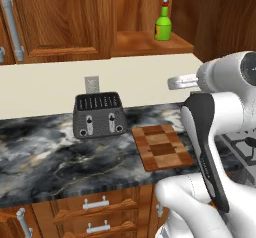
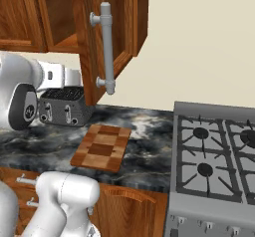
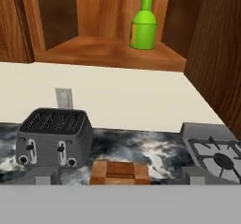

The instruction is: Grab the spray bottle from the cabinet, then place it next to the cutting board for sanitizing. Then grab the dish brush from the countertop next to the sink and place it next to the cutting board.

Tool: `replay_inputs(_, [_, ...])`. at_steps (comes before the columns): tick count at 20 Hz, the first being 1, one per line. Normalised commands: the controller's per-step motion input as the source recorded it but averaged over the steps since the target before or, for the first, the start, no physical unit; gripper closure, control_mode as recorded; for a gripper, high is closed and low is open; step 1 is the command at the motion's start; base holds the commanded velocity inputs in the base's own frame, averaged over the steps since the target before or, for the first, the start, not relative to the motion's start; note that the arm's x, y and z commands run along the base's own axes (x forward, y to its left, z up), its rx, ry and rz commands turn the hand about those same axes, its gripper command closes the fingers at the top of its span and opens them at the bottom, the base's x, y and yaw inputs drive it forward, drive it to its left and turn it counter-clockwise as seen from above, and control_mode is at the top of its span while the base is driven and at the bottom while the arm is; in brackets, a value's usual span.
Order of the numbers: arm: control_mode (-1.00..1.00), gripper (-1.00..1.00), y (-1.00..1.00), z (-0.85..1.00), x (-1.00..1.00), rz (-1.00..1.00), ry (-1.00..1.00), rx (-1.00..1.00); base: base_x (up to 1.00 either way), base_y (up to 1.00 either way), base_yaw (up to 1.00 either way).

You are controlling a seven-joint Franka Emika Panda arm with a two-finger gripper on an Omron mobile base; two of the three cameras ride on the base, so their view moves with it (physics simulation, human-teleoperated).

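The green spray bottle stands upright on the bottom shelf of the open wooden cabinet. My gripper hangs in the air below and in front of that shelf, well short of the bottle. Its fingertips stand wide apart and open, with nothing between them. The checkered cutting board lies flat on the dark marble countertop, right of the toaster. The dish brush and the sink are out of view.
A grey toaster stands at the wall left of the board. The open cabinet door with its silver bar handle juts out over the counter. A gas stove sits to the right. Drawers lie below.
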Motion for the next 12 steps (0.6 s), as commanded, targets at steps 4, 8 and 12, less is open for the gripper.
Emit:
replay_inputs(4, [-1.0, -1.0, 0.05, 0.71, -0.24, 0.0, -0.37, 0.0, 0.0, 0.0, 0.0])
replay_inputs(8, [-1.0, -1.0, 0.02, 0.68, -0.06, 0.0, -0.41, 0.0, 0.0, 0.0, 0.0])
replay_inputs(12, [-1.0, -1.0, 0.0, 0.59, 0.0, 0.0, -0.34, 0.01, 0.0, 0.0, 0.0])
